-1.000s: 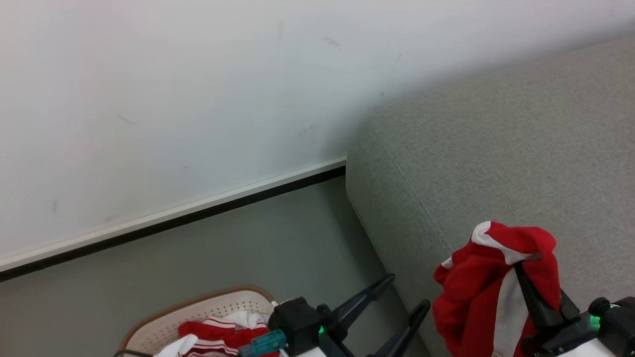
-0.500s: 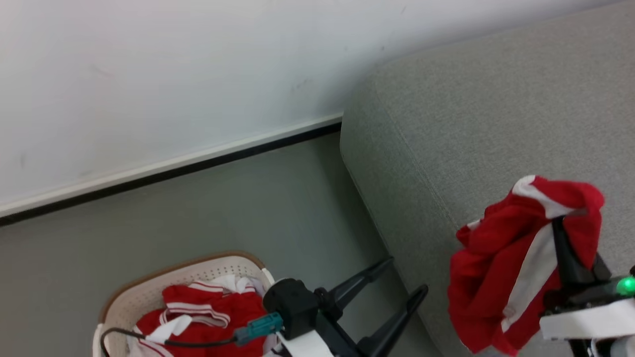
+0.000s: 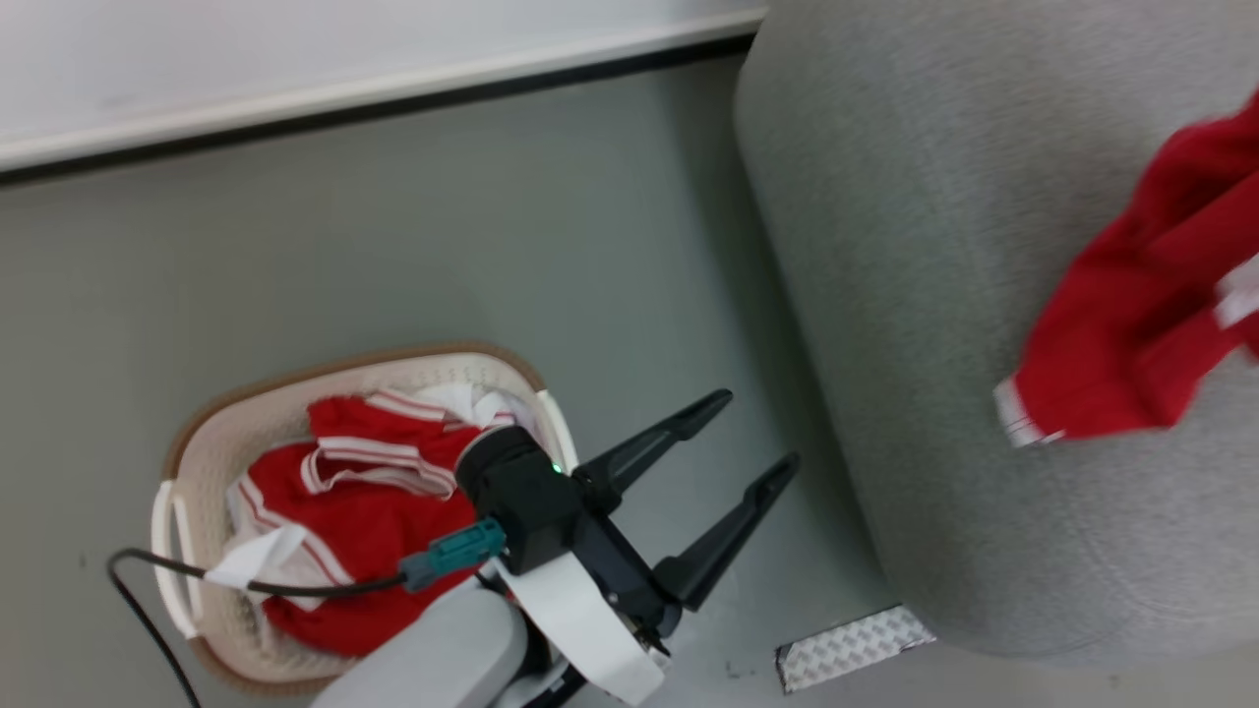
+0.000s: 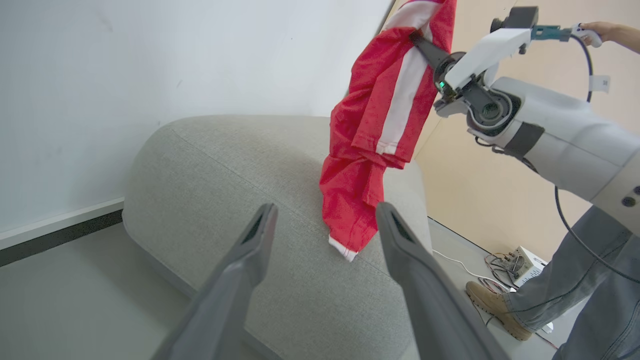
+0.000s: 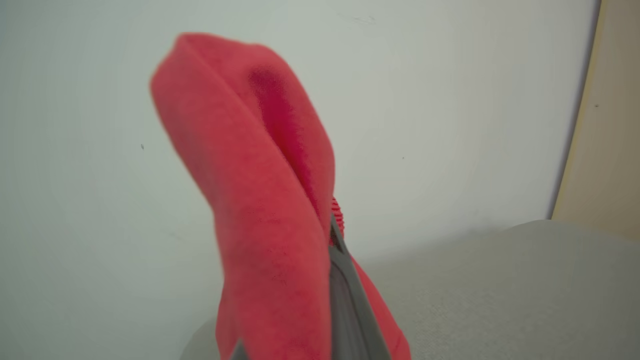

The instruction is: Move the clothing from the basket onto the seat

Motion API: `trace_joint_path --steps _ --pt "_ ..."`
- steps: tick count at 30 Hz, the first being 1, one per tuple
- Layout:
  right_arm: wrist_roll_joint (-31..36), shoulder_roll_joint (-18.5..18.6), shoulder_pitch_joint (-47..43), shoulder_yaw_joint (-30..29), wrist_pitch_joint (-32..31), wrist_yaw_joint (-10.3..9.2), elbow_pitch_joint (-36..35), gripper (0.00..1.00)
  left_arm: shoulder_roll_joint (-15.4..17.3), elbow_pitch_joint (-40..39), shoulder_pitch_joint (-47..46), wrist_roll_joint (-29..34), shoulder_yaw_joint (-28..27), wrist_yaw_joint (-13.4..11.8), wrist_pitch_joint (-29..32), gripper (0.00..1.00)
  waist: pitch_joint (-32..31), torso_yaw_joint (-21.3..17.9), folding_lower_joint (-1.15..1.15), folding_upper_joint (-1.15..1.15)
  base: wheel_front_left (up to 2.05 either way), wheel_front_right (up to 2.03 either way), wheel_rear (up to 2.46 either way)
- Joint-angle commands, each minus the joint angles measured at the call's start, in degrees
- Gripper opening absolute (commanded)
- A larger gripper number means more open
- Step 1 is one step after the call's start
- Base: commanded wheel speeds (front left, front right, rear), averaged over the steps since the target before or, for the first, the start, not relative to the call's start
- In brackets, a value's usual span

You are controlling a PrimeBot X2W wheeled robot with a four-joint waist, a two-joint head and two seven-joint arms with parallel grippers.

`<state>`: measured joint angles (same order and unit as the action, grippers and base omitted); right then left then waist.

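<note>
Red white-striped garment (image 4: 385,100) pinched in the pressed-together fingers of the right gripper (image 4: 416,39), dangling over the light grey couch (image 3: 934,295); lowest hem close to the cushion, touching or not cannot tell. Couch standing on a grey-green floor (image 3: 443,226), far end near a white wall (image 3: 197,49). Left of the couch, on the floor, a cream laundry basket (image 3: 236,423) holding more red striped clothing (image 3: 374,501). Left gripper (image 3: 759,431) spread wide and empty, between basket and couch. Right of the couch, a person's boot (image 4: 495,305).
</note>
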<state>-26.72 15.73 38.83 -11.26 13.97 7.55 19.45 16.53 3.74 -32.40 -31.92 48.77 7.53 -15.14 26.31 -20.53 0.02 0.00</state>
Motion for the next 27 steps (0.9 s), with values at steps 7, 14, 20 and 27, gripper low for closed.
trace_joint_path --steps 7,14,20,27 --pt "3.28 8.74 20.45 -10.23 -5.07 -0.12 6.91 0.0 2.38 -0.55 -2.18 1.42 -1.99 -0.13 -0.01 1.0 9.1 7.02 -0.02 0.0 0.0 0.0 0.0" --pt "7.07 13.92 32.38 -15.45 -6.33 -0.12 13.74 0.0 3.62 -1.49 0.01 1.96 -4.83 -0.82 -0.01 1.0 12.23 8.2 -0.02 0.0 0.0 0.0 0.0" --pt "9.32 9.71 29.72 -18.54 -2.86 -0.12 20.97 0.0 5.17 -1.72 1.63 2.19 -5.52 -1.24 -0.01 1.0 12.72 7.65 -0.02 0.0 0.0 0.0 0.0" --pt "13.5 -0.6 23.24 -26.02 1.2 -0.13 33.44 0.98 7.39 -1.84 4.42 2.04 -5.38 -2.98 1.03 1.0 11.04 5.66 -0.02 0.0 0.0 0.0 0.0"
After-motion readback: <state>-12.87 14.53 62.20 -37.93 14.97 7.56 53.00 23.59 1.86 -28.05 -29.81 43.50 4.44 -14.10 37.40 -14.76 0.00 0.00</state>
